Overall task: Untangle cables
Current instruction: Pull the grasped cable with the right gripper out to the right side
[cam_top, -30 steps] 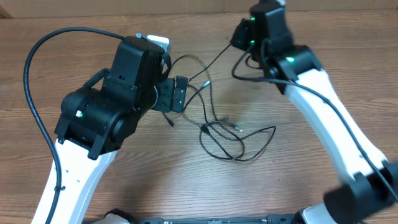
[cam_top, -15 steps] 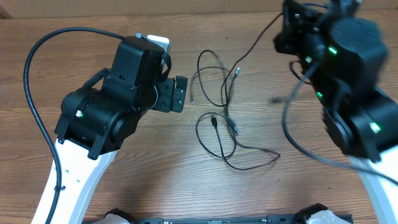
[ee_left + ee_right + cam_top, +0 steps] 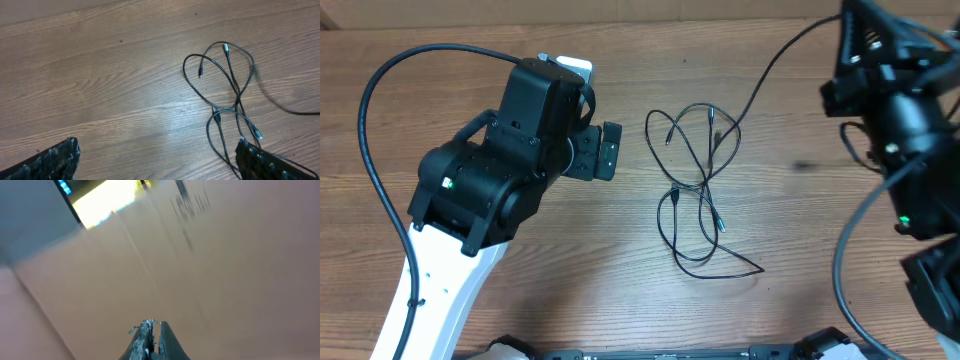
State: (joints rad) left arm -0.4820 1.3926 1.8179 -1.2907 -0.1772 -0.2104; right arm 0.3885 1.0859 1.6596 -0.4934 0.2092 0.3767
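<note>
As viewed from overhead, entered from mid-table outward.

Cables (image 3: 704, 186): thin, black, lying on the wooden table (image 3: 570, 280) near its middle, between the two arms. Looped over one another in a rough figure of eight, with upper loops crossing above a narrow waist and a lower loop trailing toward the near edge. Small plug ends inside and beside the loops, some silver-tipped. Not yet separated.

One strand: leading off the upper right of the bundle, lifted from the wood and slanting up toward the right arm (image 3: 910, 120). Seen only as a dark blur in the left wrist view.

Left gripper (image 3: 610, 150): hanging just left of the cables, apart from them, touching nothing. Jaws spread wide, with fingers (image 3: 55, 160) at the two lower corners of the wrist view and bare wood between.

Right gripper (image 3: 152, 325): raised at the far right, above the table. Jaws pressed together at the tips, pinching the lifted strand going by its line overhead. Strand itself not made out in the right wrist view, blurred throughout, with only a tan surface and a bright patch at upper left.

Thick black cable (image 3: 363, 120): arched out from the left arm (image 3: 490, 180), well apart from the bundle.
</note>
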